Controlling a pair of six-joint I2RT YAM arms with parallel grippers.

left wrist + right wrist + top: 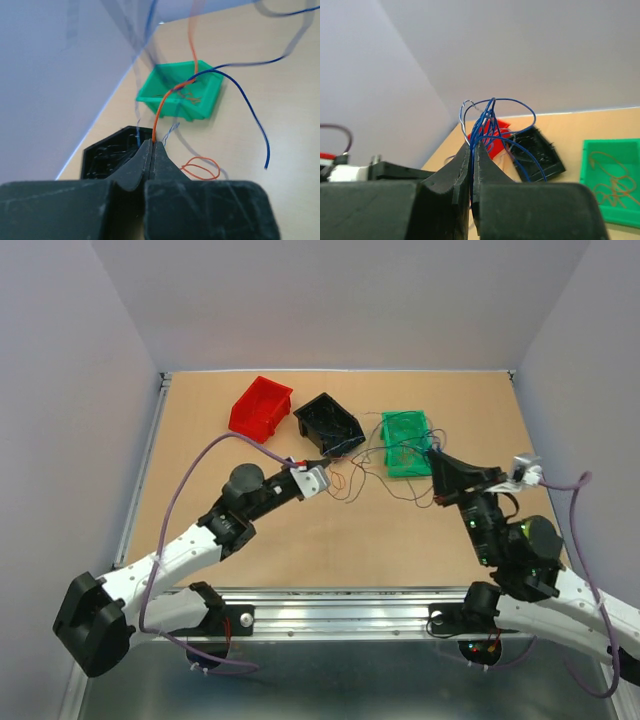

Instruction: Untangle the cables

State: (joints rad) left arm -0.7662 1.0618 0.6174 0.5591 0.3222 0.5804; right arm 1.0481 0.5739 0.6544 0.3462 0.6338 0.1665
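My left gripper [152,142] is shut on one orange wire [161,107] that runs up past the green bin [210,102]. In the top view the left gripper [303,464] sits just in front of the black bin [352,426]. My right gripper [472,144] is shut on a bundle of blue wires [487,120] with a pale strand among them, held off the table. In the top view the right gripper [434,455] is beside the green bin [405,420], with loose dark strands [375,480] stretched between both grippers.
A red bin [262,407] stands at the back left, next to the black bin. A small orange loop [201,168] lies on the table near the left fingers. A loose blue strand [252,112] hangs over the table. Grey walls enclose the table.
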